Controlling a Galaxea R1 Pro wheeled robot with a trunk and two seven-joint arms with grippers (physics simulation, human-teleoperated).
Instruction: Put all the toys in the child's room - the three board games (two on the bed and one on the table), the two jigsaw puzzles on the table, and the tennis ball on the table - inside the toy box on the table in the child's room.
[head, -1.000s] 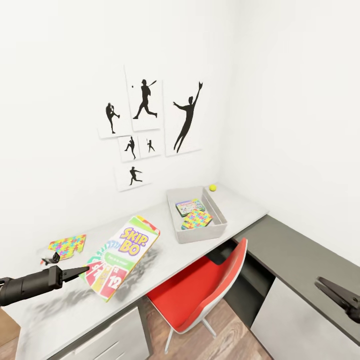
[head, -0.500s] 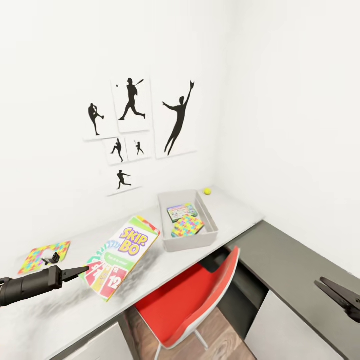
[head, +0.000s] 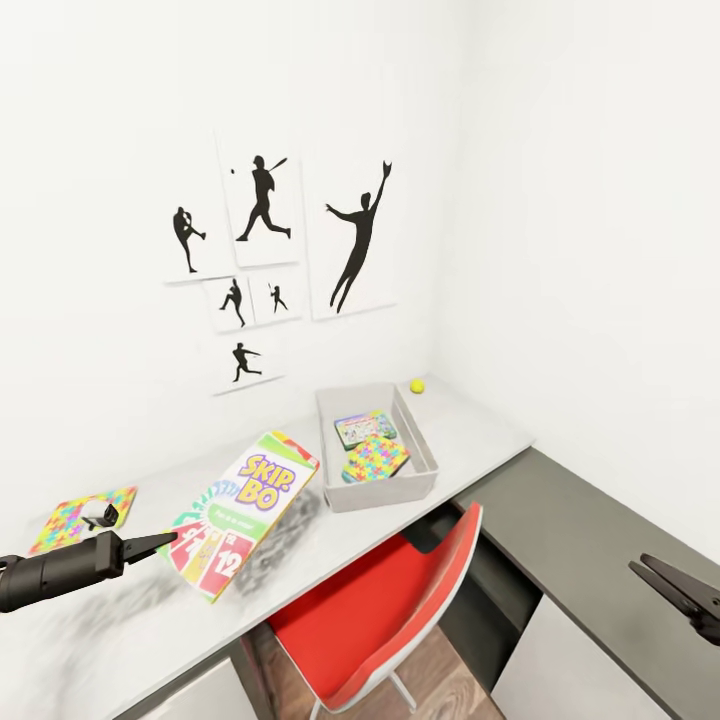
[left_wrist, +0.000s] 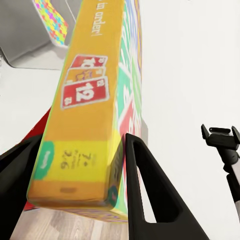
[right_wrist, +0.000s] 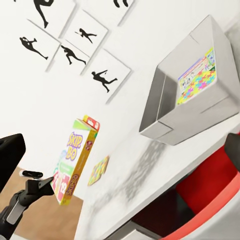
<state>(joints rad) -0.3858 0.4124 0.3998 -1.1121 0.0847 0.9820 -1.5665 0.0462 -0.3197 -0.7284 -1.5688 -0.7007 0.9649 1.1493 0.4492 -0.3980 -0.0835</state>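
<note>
My left gripper (head: 168, 545) is shut on a corner of a Skip-Bo board game (head: 245, 508), holding the box tilted above the table (head: 470, 425). The wrist view shows both fingers (left_wrist: 145, 195) clamped on the box edge (left_wrist: 82, 115). The grey toy box (head: 330, 455) stands further right on the table. Inside it lie a jigsaw puzzle (head: 375, 458) and a small board game (head: 364, 428). The yellow tennis ball (head: 416, 385) rests on the table behind the toy box. Another jigsaw puzzle (head: 75, 518) lies flat at the table's left. My right gripper (head: 685, 592) hangs open and empty at the lower right.
A red chair (head: 390, 600) is tucked under the table below the toy box. A lower dark grey counter (head: 590, 520) runs along the right wall. Black athlete silhouettes (head: 265, 245) hang on the white wall behind the table.
The camera has moved, so the table, toy box and posters sit further left in the picture. Both arms keep their pose, and the Skip-Bo box stays in my left gripper.
</note>
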